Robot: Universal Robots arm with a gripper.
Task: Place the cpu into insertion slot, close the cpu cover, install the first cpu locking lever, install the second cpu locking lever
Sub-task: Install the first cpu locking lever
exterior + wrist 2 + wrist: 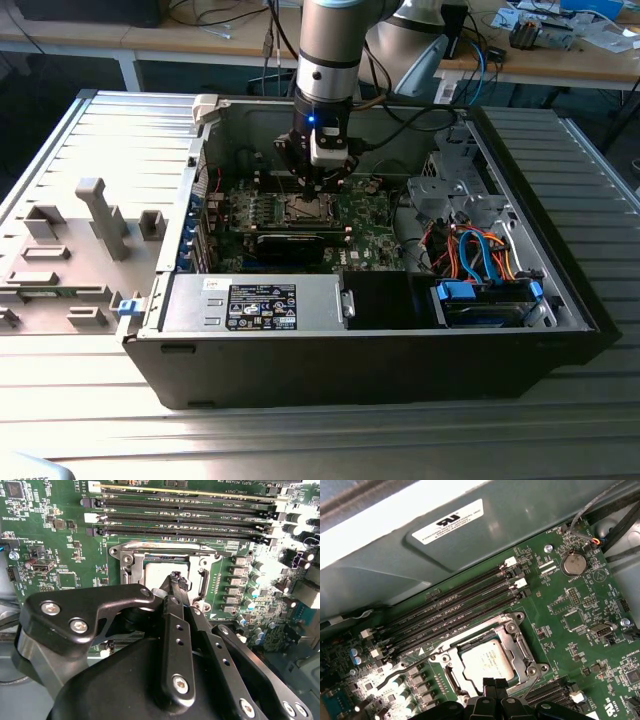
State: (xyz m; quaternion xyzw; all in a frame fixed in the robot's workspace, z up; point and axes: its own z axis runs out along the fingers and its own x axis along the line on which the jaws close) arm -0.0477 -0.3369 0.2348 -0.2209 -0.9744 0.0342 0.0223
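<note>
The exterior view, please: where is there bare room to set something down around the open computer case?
Bare: the ribbed grey metal tabletop in front of the black computer case, and again past it on the exterior view's right. Crowded: inside the case, where the black gripper hangs over the silver-grey square cpu, with orange and blue cables beside.

Cpu (486, 661) seated, cpu cover (512, 637) closed over it

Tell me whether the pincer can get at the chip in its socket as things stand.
Probably yes. The pincer hangs right at the edge of the chip, which sits in the socket with the cover frame down around it. The frame's window leaves the chip's top bare, and nothing lies between them.
</note>
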